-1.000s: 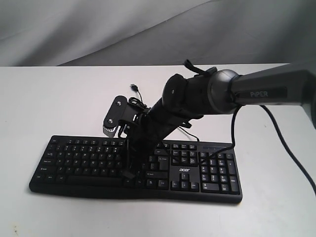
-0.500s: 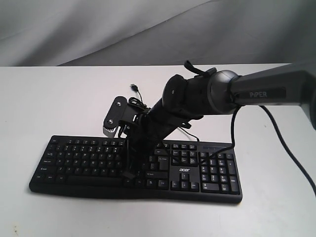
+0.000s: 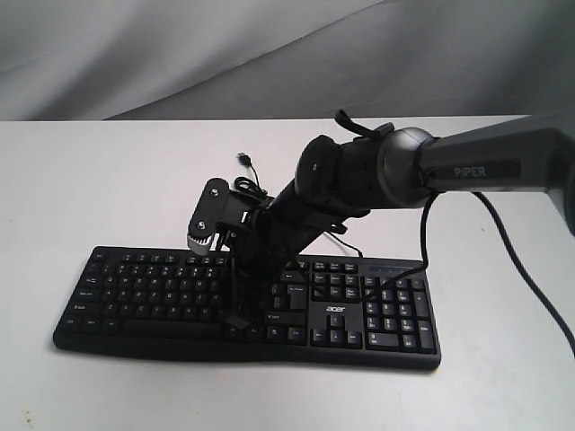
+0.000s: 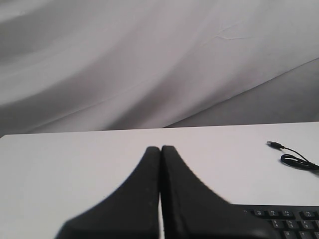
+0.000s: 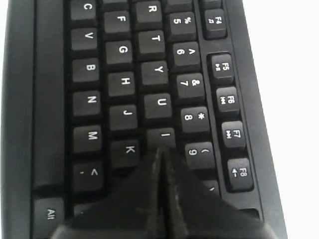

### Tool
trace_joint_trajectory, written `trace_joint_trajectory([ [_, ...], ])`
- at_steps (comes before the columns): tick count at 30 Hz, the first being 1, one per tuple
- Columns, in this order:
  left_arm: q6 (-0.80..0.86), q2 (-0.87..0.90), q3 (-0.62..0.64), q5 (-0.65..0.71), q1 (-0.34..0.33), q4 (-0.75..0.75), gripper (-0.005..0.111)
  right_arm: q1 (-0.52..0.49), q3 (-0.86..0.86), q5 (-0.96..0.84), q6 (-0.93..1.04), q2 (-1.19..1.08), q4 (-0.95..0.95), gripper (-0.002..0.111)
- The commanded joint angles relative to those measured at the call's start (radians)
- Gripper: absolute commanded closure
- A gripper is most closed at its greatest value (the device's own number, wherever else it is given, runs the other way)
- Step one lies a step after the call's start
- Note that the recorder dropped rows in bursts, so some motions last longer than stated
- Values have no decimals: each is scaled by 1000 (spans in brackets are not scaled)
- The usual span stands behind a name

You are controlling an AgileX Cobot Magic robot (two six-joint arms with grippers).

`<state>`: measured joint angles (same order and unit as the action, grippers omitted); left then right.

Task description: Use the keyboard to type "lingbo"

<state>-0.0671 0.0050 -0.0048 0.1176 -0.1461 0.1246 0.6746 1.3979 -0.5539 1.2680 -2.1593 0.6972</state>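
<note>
The black keyboard (image 3: 377, 314) lies across the white table, facing the front edge. My right arm reaches in from the right, and its gripper (image 3: 235, 285) points down at the letter keys in the middle. In the right wrist view the right gripper (image 5: 160, 149) is shut, its tips at the edge of the I key (image 5: 164, 134), next to K (image 5: 127, 149). I cannot tell whether they touch the key. My left gripper (image 4: 160, 148) is shut on nothing above bare table, with a corner of the keyboard (image 4: 289, 221) beside it. It does not show in the exterior view.
The keyboard's thin cable ends in a loose USB plug (image 3: 243, 158) behind the keyboard, also seen as the plug (image 4: 273, 145) in the left wrist view. A grey cloth backdrop (image 3: 180, 54) hangs behind the table. The right arm's cable (image 3: 530, 278) trails over the table's right side.
The right wrist has stayed in place over the keys. Nothing else has moved either.
</note>
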Motion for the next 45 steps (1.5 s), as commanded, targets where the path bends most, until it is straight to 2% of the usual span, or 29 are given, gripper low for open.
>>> trace_joint_trajectory([
  [1, -2, -5, 5, -9, 7, 0, 106, 1, -5, -13, 15, -11, 1, 108],
  [15, -2, -5, 5, -9, 7, 0, 106, 1, -5, -10, 11, 42, 1, 108],
  [22, -2, -5, 5, -9, 7, 0, 106, 1, -5, -69, 2, 150, 1, 108],
  [25, -2, -5, 5, -9, 7, 0, 106, -1, -5, -64, -69, 220, -46, 108],
  [33, -2, -5, 5, -9, 7, 0, 106, -3, -5, -54, -424, 548, -295, 108],
  [37, -2, -5, 5, -9, 7, 0, 106, -3, -15, -35, -464, 722, -302, 108],
  [40, -2, -5, 5, -9, 7, 0, 106, -3, -116, 82, -534, 933, -265, 108],
  [45, -2, -5, 5, -9, 7, 0, 106, -3, -156, 79, -562, 1099, -243, 108],
])
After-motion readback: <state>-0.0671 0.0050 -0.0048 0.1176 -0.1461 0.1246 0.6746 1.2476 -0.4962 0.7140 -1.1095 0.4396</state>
